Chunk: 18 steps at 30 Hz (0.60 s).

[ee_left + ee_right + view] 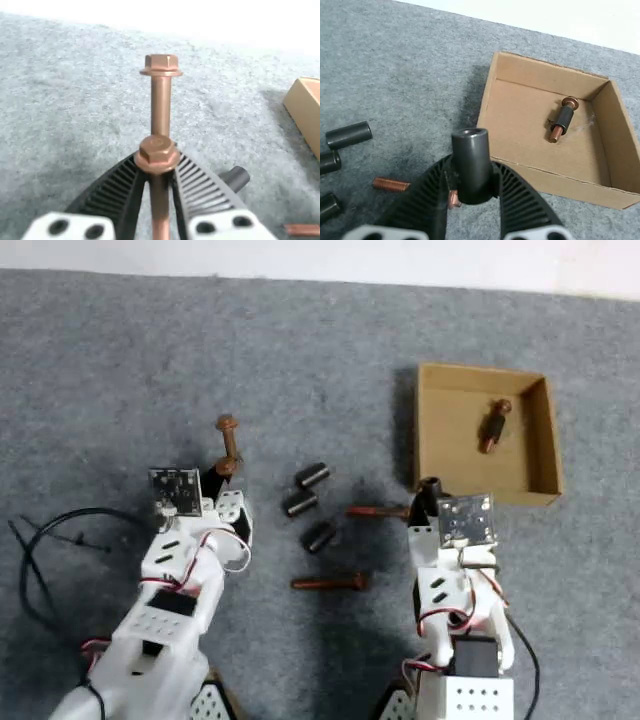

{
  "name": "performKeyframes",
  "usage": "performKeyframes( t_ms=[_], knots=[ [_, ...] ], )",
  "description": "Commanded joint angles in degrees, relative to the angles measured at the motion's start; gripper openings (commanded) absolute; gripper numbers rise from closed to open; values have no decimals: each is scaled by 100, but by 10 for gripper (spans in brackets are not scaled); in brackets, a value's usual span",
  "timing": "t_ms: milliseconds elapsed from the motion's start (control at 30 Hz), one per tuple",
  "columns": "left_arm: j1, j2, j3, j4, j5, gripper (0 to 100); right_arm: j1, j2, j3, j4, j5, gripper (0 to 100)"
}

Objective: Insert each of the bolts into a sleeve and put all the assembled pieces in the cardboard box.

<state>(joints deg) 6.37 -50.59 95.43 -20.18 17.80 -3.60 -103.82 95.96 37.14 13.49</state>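
Note:
My left gripper is shut on a copper bolt, head up, at the left of the carpet. A second bolt lies just beyond it. My right gripper is shut on a black sleeve, held upright in front of the cardboard box, near the box's front left corner. One bolt-in-sleeve piece lies inside the box. Three loose sleeves lie between the arms, with two more bolts.
Grey carpet covers the table. Black cables trail at the far left beside the left arm. The bolt nearest the right gripper lies just beside its fingers. Open carpet stretches behind the sleeves and left of the box.

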Motion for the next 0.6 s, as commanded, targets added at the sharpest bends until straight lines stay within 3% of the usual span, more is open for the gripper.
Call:
performKeyframes(
  t_ms=[0, 467, 567],
  knots=[
    [-48, -242, 101, -202, -79, 4, 31, -66, 778, -4, -18, 10],
    [-57, -251, 101, -202, -88, 4, 31, -66, 778, -4, -18, 10],
    [-418, -259, 110, -211, -114, 4, 31, -66, 778, -4, -18, 10]
  ],
)
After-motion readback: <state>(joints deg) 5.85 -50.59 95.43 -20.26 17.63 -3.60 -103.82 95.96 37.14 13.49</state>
